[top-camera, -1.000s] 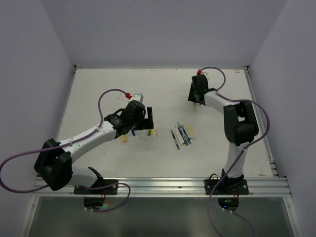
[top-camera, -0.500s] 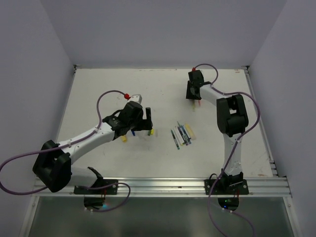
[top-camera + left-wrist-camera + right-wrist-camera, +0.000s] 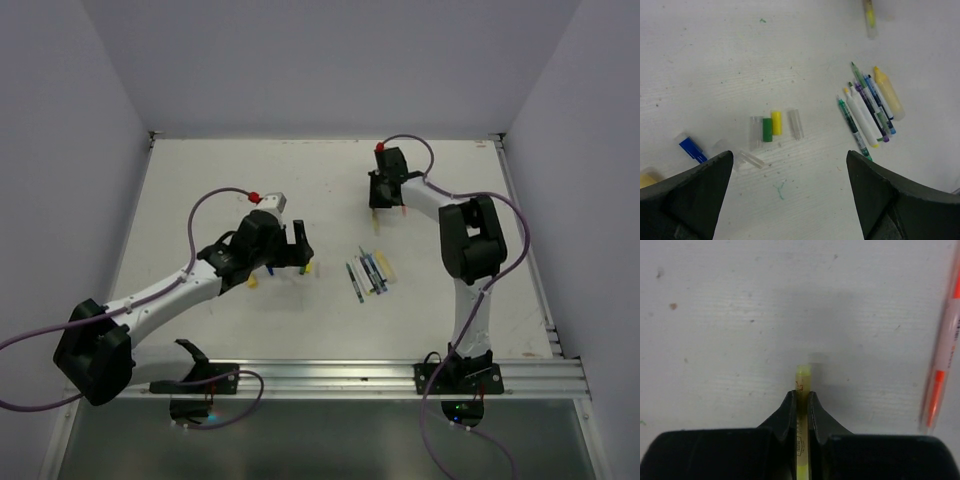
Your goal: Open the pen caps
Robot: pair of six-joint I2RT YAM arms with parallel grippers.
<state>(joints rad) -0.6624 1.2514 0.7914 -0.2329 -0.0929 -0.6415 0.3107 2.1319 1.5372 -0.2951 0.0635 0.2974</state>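
Pen pickup: right gripper (image 3: 800,399) clamped on yellow pen (image 3: 803,376); left gripper (image 3: 790,160) wide apart over loose pen caps (image 3: 768,129); next likely: lift pen, left pulls cap

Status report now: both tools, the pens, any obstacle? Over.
Right tool shut on yellow pen. Left tool open, empty, over loose pen caps. Orange pen beside the grip, apart; nothing blocking.

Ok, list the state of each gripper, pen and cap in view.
left gripper, open, holding nothing.
right gripper, shut on the yellow pen.
yellow pen, gripped, one end poking past the fingers.
orange pen, lying loose.
pen cluster, lying side by side, tips bare.
green cap, off, touching the yellow cap.
blue cap, off, lying apart.
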